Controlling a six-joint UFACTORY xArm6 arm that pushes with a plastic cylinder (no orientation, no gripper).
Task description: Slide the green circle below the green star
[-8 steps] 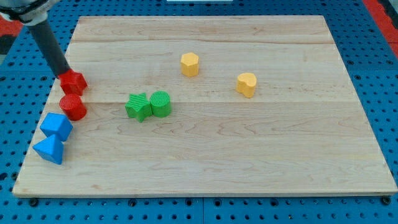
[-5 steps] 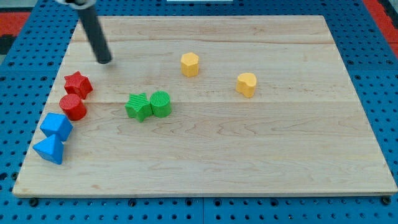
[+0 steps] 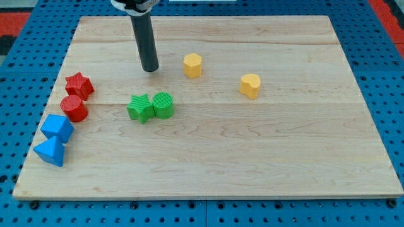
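Note:
The green circle (image 3: 163, 104) stands on the wooden board, touching the right side of the green star (image 3: 140, 108), left of the board's middle. My tip (image 3: 150, 68) is above both green blocks in the view, apart from them, and to the left of the yellow hexagon (image 3: 192, 65).
A yellow heart (image 3: 250, 85) lies right of the middle. A red star (image 3: 78, 84) and red circle (image 3: 74, 108) stand near the left edge, with a blue cube-like block (image 3: 57, 128) and a blue triangle (image 3: 50, 151) below them. The wooden board (image 3: 252, 157) lies on blue pegboard.
My tip has moved to the view's right, from beside the red star to above the green blocks. No block but the red star has moved.

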